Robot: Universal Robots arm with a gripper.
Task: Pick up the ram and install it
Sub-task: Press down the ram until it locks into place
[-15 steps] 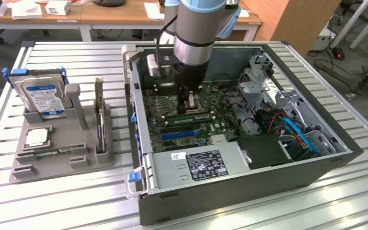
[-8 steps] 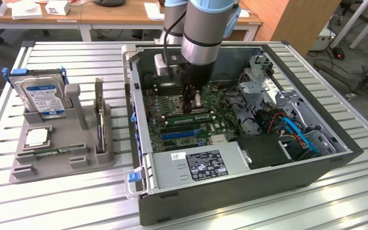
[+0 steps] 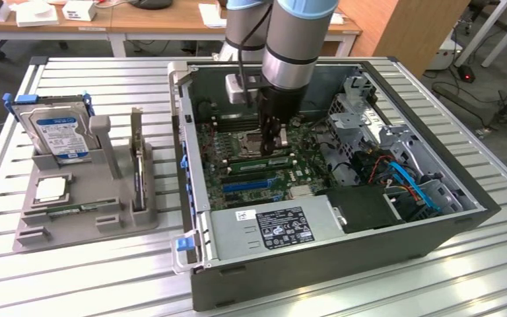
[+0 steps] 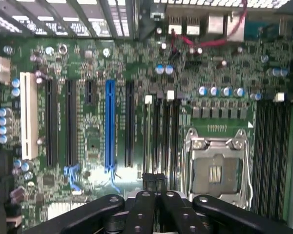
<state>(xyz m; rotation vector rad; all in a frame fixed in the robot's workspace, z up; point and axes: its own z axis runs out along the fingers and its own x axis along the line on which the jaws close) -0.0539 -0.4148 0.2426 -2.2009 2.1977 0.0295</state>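
Observation:
My gripper (image 3: 276,149) reaches down into the open computer case (image 3: 324,264), over the green motherboard (image 3: 236,142). Its fingers are shut. Right under the fingertips lies the ram (image 3: 251,162), a narrow green stick set level against the board beside the processor socket (image 4: 217,168). In the wrist view the gripper (image 4: 154,195) is closed on nothing, in line with the black memory slots (image 4: 161,131). I cannot tell whether the stick is seated in a slot.
A grey holder (image 3: 86,224) at the exterior view's left carries a hard drive (image 3: 60,132) and a card with a metal bracket (image 3: 136,158). Inside the case are the power supply (image 3: 276,224), a drive cage (image 3: 359,119) and blue cables (image 3: 403,178).

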